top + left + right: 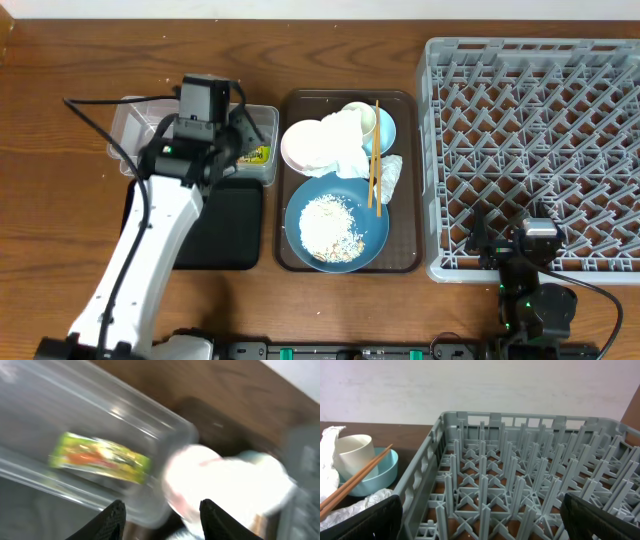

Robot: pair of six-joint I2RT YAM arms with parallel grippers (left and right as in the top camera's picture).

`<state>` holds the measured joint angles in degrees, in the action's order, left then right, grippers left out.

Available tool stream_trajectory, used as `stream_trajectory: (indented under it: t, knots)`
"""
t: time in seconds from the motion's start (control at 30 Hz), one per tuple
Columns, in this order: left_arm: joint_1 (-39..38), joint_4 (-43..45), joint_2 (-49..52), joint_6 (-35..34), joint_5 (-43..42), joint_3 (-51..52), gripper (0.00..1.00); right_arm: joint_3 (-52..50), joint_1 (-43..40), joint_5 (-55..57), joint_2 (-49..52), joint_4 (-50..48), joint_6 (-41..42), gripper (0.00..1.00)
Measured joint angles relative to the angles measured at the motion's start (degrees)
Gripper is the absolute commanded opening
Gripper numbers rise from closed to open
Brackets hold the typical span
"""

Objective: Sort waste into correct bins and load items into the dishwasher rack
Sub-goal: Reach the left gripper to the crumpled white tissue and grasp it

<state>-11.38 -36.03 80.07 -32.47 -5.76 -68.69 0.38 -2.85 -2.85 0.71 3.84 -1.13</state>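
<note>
1. the left gripper (162,519) hangs over the right end of the clear rectangular plastic tub (128,128). its two black fingers (114,519) are apart and nothing is between them.
2. the small yellow-green wrapper (100,457) lies flat on the floor of that tub, near its right end, free of the fingers.
3. the shallow black rectangular tray (228,232) sits just in front of the tub, partly hidden under the white left arm.
4. the right gripper (480,522) hovers at the near edge of the large square grey plastic rack (540,150). its fingers are spread wide and hold nothing.
5. the brown serving tray (412,200) lies between the tub and the rack.
6. on it, at the front, the large dark-blue plate (372,215) carries a heap of loose white rice-like grains (330,225).
7. behind the plate, the small pinkish-white bowl (303,145) sits at the left.
8. the cream cup (362,115) stands in the small light-blue dish (388,128) at the right.
9. the crumpled white paper napkins (348,145) are bunched between the bowl and the dish, with one more at the plate's right edge.
10. the thin wooden chopsticks (374,155) lie across the dish and napkins, pointing front to back.
11. no dishes show among the rack's pegs.
</note>
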Motion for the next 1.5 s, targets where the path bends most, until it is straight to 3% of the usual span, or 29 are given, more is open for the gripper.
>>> stream_trajectory:
  t: [0.37,0.73,1.03,1.1,1.23,1.5]
  knots:
    - [-10.6,0.7,7.5,1.3,-3.3,0.0,0.53,0.0,0.0,0.0,0.0,0.0,0.0,0.99]
    - [-16.5,10.1,15.7,4.5,-3.3,0.0,0.57,0.0,0.0,0.0,0.0,0.0,0.0,0.99]
    - [-17.4,12.8,22.6,6.2,-0.5,0.0,0.57,0.0,0.0,0.0,0.0,0.0,0.0,0.99]
    - [-17.4,12.9,23.7,6.3,-0.2,0.0,0.5,0.0,0.0,0.0,0.0,0.0,0.0,0.99]
    - [-17.4,13.6,24.0,6.6,0.1,0.0,0.26,0.0,0.0,0.0,0.0,0.0,0.0,0.99]
    - [-17.4,13.9,23.3,7.0,0.2,0.0,0.06,0.0,0.0,0.0,0.0,0.0,0.0,0.99]
